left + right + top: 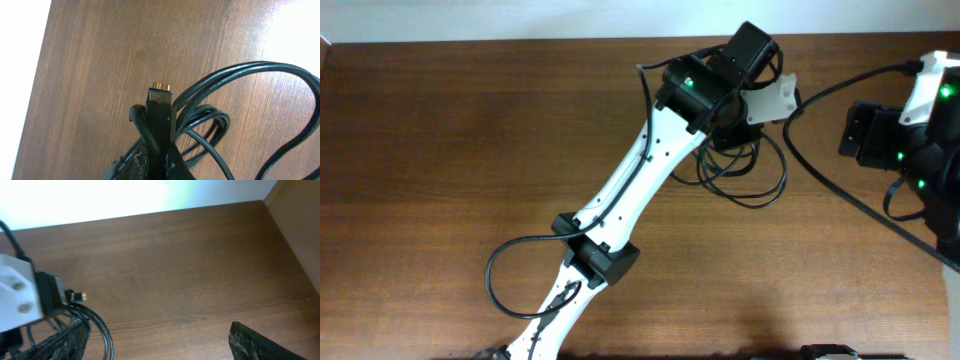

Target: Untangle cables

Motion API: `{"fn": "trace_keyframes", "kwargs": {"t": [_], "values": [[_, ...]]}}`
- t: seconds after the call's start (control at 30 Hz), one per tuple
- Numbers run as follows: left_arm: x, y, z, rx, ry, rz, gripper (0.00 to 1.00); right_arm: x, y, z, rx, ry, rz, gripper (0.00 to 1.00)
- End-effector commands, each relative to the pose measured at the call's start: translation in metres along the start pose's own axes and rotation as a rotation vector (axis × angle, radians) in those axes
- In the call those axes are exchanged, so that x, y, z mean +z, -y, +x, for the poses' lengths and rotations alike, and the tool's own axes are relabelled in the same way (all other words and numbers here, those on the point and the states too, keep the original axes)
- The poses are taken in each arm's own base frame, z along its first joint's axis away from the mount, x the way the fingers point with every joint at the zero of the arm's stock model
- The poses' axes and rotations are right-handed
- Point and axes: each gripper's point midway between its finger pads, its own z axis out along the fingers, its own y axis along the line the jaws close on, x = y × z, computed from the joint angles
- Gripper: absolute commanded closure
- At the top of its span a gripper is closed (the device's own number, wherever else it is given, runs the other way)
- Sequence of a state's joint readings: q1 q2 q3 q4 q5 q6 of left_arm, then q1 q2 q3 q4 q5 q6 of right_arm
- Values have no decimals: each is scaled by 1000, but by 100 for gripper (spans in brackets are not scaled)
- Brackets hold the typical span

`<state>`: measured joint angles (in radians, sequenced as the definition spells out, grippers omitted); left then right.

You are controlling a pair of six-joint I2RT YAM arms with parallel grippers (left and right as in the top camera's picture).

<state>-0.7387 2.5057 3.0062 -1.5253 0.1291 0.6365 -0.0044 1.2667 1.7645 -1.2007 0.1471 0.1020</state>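
The cables hang as a bundle of thin black loops above the wooden table at the back centre. My left gripper hangs over the bundle's upper edge. In the left wrist view my left gripper is shut on a black cable plug with a gold tip, which stands up between the fingers, with loops of cable trailing to the right. My right gripper is open and empty. It faces the bundle, with the plug at its left.
A thick black arm wire runs across the table from near the bundle to the right edge. The right arm stands at the far right. The left arm's own wire loops out at the lower left. A wall edge rises behind.
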Motion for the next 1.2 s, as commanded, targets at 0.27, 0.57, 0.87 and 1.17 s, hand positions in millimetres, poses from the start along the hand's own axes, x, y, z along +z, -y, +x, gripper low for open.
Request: {"fn": "trace_keyframes", "kwargs": {"t": [0.27, 0.57, 0.87, 1.17], "values": [[104, 30, 55, -152, -113, 309, 100, -1, -2, -3, 10, 5, -12, 11], [134, 45, 66, -155, -144, 364, 89, -1, -2, -3, 10, 5, -13, 11], [127, 43, 58, -146, -124, 351, 58, -1, -2, -3, 10, 4, -14, 11], [127, 43, 59, -147, -126, 352, 67, -1, -2, -3, 10, 3, -15, 11]]}}
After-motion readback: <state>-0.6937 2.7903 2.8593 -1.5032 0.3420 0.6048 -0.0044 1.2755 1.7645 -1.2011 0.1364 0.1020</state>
